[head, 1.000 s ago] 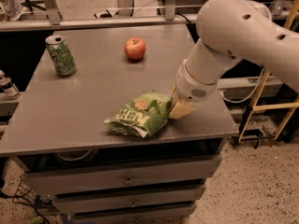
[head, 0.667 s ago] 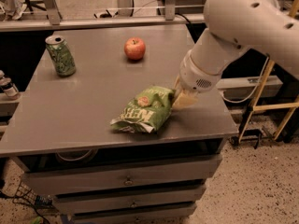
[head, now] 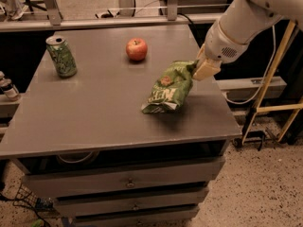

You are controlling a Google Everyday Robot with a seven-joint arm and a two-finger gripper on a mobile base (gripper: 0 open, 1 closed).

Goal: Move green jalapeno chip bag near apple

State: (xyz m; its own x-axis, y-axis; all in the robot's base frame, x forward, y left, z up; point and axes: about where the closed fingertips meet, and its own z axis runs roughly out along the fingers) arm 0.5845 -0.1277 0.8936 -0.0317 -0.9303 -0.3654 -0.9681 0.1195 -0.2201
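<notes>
Your end effector (head: 198, 69) is clamped on the top edge of the green jalapeno chip bag (head: 168, 90), so the bag hangs tilted, apart from the apple (head: 136, 49) (lower corner perhaps brushing the worktop (head: 94, 112)), toward the front.

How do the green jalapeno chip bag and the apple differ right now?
The green jalapeno chip bag is wrinkly, light green and wider; the apple is round, red and smaller. The bag hangs tilted from the claw, which grips its upper end near the table's right edge; the apple sits free farther back. Both share the grey table.
</notes>
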